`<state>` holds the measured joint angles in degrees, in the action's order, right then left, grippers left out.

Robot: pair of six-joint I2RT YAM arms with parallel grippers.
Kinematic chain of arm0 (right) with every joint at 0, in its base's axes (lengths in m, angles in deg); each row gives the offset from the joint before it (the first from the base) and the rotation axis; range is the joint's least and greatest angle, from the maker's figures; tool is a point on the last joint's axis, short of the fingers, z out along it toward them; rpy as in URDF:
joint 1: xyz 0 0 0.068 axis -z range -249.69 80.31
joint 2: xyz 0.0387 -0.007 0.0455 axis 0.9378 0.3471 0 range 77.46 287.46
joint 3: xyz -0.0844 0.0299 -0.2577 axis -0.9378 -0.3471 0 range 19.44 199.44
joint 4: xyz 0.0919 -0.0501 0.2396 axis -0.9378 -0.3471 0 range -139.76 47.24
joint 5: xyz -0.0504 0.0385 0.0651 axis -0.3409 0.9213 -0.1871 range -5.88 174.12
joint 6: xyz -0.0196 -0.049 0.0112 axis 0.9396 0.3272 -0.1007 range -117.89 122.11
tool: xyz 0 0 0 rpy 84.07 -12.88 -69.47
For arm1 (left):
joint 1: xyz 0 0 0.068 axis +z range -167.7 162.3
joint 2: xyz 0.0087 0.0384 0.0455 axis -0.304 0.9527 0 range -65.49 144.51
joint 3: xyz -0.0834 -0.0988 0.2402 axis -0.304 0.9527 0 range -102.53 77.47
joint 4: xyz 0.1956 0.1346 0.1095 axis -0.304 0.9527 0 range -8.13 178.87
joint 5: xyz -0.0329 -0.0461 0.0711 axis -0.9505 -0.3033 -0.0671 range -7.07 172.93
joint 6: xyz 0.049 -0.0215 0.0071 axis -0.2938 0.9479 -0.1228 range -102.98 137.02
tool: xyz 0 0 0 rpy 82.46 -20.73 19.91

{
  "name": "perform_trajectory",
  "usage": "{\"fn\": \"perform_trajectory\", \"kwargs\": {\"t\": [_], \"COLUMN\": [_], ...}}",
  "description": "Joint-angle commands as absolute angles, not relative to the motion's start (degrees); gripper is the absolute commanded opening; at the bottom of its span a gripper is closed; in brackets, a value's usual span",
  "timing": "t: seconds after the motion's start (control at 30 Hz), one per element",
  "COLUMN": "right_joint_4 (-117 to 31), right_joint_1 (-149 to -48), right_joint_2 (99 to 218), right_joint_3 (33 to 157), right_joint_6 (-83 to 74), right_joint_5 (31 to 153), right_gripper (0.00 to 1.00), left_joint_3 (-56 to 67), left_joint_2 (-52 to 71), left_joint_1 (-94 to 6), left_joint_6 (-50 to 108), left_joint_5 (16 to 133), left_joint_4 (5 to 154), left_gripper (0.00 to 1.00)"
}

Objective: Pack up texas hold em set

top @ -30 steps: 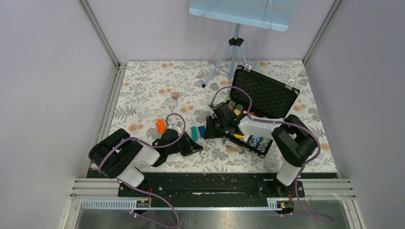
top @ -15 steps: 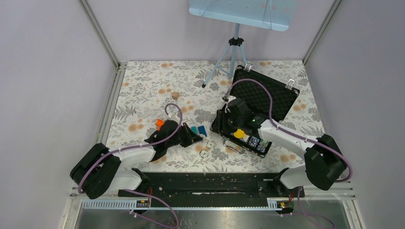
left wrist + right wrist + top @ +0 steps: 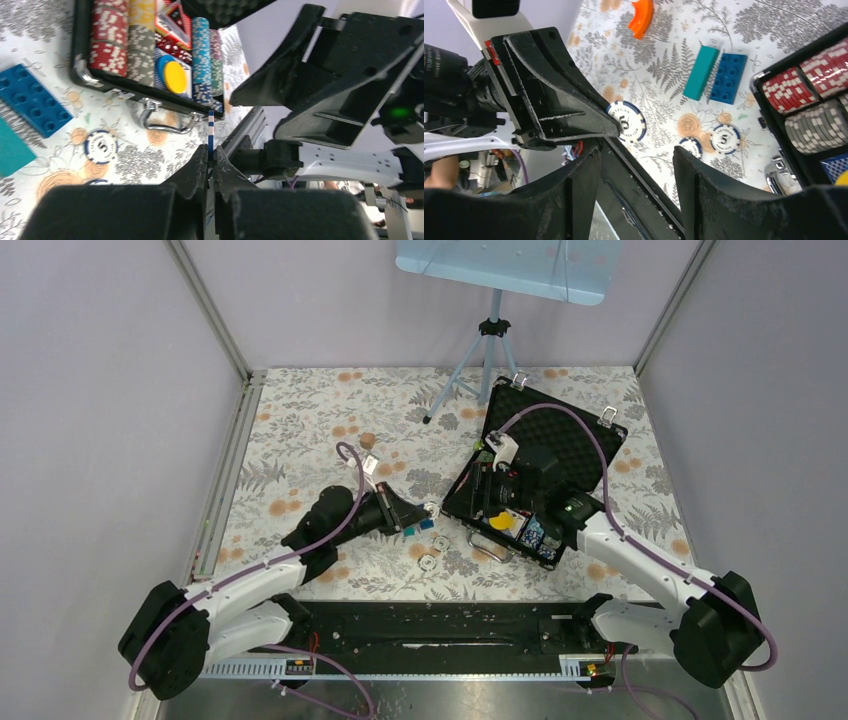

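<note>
The texas hold em set is a black case lying open at the right, foam lid raised, with rows of red, grey and blue chips inside. My left gripper is shut on a blue and white chip, held edge-on above the table just left of the case. The right wrist view shows that chip's face. My right gripper hangs open over the case's left end, nothing between its fingers. Two more chips lie on the table near the case handle.
A teal brick and a blue brick lie side by side left of the case. An orange curved piece lies beyond them. A tripod stands behind the case. A small brown object sits mid-table.
My left arm has shut on a chip, lifting it toward the case. The right arm has swung back over the case and its jaws have opened wider.
</note>
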<state>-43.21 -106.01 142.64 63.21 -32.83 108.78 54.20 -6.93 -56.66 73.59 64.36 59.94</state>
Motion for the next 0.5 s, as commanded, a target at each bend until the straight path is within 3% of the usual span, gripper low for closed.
{"fn": "perform_trajectory", "kwargs": {"t": [0.0, 0.2, 0.43, 0.47], "right_joint_4": [-38.76, -35.26, -28.30, -27.95], "right_joint_1": [-104.84, -103.74, -103.22, -103.16], "right_joint_2": [141.04, 141.33, 138.54, 142.42], "right_joint_3": [62.34, 61.48, 59.92, 59.98], "right_joint_6": [-35.32, -37.51, -40.26, -40.43], "right_joint_5": [114.16, 118.38, 123.57, 123.80], "right_gripper": [0.61, 0.60, 0.53, 0.51], "left_joint_3": [51.89, 51.71, 51.98, 51.98], "left_joint_2": [-9.15, -9.53, -7.97, -7.79], "left_joint_1": [-56.78, -56.81, -56.76, -56.74], "left_joint_6": [74.01, 74.65, 75.60, 75.78], "left_joint_5": [59.05, 56.93, 55.07, 54.82], "left_joint_4": [51.17, 47.60, 43.44, 43.01], "left_gripper": [0.00, 0.00, 0.00, 0.00]}}
